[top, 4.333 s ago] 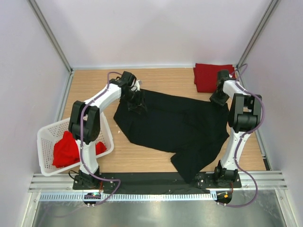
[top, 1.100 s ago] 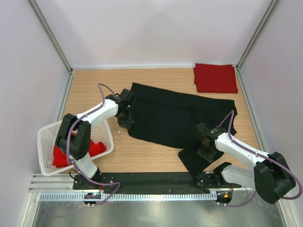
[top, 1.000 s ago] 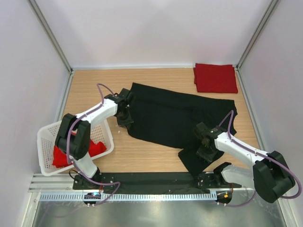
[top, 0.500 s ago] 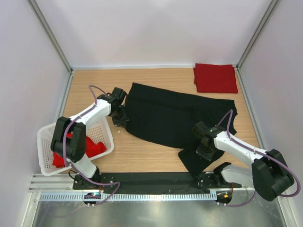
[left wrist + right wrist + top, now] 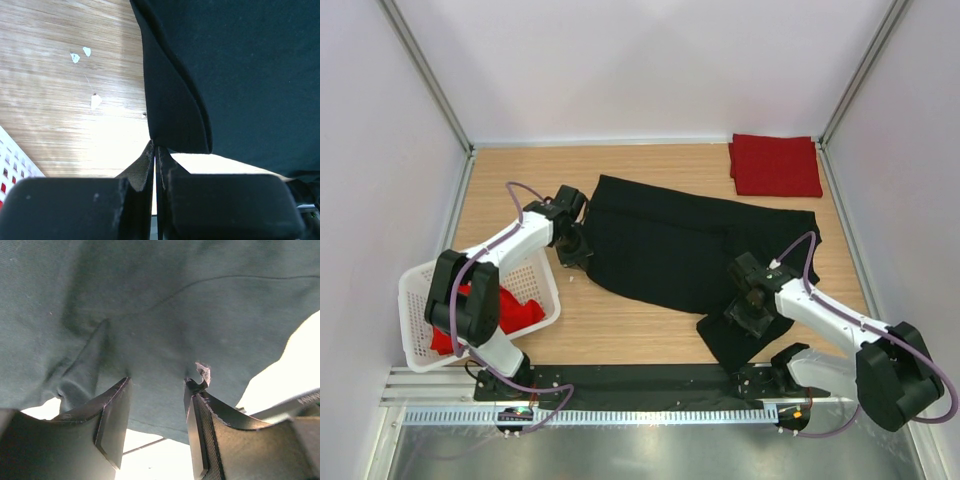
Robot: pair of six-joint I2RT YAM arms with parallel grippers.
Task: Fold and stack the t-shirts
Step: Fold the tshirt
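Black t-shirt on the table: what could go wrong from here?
1. The left tool is shut on only a thin fold at the edge of the black t-shirt, held at its very tips. A pull could slip the cloth free.
2. The right tool stands open over rumpled cloth. Closing here may catch extra layers and bunch the fold.
3. The shirt's lower end reaches the near edge of the table. Dragging it could snag there.
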